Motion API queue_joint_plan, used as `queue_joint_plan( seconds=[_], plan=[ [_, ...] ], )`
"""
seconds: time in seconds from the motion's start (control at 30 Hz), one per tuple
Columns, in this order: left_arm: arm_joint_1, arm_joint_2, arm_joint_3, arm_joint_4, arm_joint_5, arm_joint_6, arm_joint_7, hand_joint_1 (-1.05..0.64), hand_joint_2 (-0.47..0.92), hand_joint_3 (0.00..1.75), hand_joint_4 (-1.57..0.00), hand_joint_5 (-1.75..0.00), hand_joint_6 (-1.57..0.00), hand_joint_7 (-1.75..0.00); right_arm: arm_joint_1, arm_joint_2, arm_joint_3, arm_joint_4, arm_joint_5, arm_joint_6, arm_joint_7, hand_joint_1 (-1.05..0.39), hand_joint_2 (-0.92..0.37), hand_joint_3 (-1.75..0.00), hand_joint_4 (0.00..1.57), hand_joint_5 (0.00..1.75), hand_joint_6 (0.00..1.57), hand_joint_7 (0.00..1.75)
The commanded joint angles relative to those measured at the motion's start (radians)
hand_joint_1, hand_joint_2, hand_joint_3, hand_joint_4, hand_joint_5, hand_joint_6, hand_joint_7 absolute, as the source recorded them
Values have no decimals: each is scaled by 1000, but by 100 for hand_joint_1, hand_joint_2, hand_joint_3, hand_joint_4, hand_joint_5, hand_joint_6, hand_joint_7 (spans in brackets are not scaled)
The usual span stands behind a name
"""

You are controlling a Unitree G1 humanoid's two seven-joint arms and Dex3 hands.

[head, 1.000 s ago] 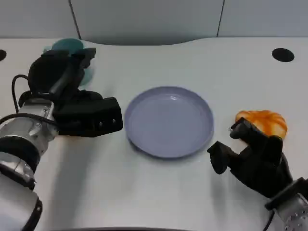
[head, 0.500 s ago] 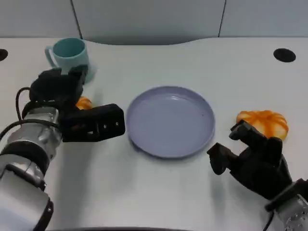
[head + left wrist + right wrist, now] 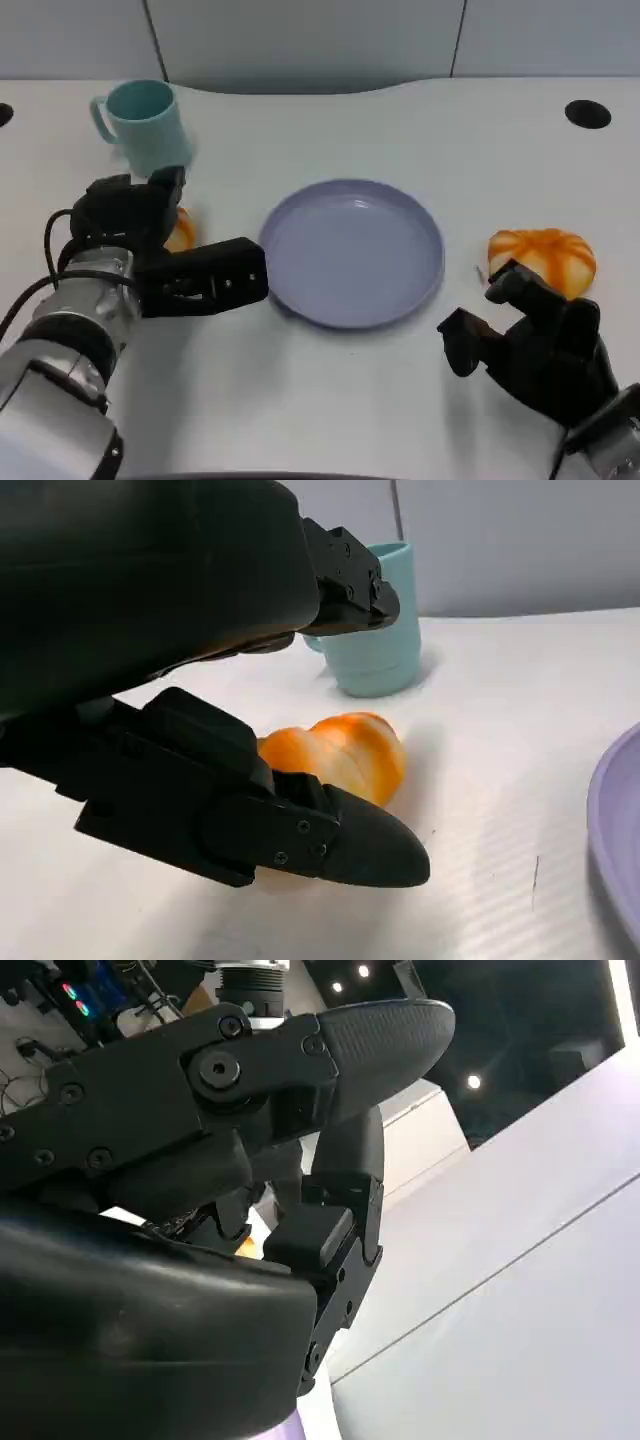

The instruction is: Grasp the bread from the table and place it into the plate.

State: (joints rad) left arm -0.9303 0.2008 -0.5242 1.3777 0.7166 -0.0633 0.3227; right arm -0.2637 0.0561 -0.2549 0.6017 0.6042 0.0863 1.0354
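Hiding most of one bread (image 3: 180,230), left hand (image 3: 165,265), fingers apart; right hand (image 3: 540,345) nearly closed, by other bread (image 3: 545,255).

Lab or office — white table (image 3: 330,400), grey wall panels (image 3: 300,40)

One orange bread (image 3: 543,256) lies right of the empty lavender plate (image 3: 352,250).

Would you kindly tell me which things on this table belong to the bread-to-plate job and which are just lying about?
Part of the job:
- bread beside the left robot hand
- bread by the right robot hand
- purple plate

Lying about:
- teal mug
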Motion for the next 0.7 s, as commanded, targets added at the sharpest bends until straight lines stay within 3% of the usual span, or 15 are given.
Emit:
queue_joint_plan(
  seconds=[0.03,0.3,0.47,0.6,0.63,0.7],
  plan=[
    [35,-8,3,10,-2,15,-12,-94,92,20,-6,0,-9,0,41,-25,-2,-65,16,20,7,-73,-92,-21,85,144,78,98],
    [66,-10,18,10,-12,23,-20,-90,92,17,-10,-2,-13,-2,80,-25,3,-136,23,60,-19,-75,-92,-18,86,143,78,98],
    [78,-8,7,11,6,32,34,-72,91,4,-18,-4,-21,-3,89,-21,6,-153,24,62,-31,-74,-92,-20,87,143,78,99],
    [84,-6,-10,11,28,32,102,-31,92,3,-53,-21,-34,-5,83,-27,5,-146,29,69,-21,-73,-92,-20,87,144,78,98],
    [86,-4,-13,12,31,25,112,-26,92,13,-51,-79,-38,-3,83,-29,5,-148,30,73,-18,-73,-92,-19,86,143,79,97],
    [91,-2,-8,11,31,4,134,-25,92,18,-49,-136,-43,-2,85,-30,5,-153,30,68,-15,-73,-92,-21,85,144,78,98]
  ],
)
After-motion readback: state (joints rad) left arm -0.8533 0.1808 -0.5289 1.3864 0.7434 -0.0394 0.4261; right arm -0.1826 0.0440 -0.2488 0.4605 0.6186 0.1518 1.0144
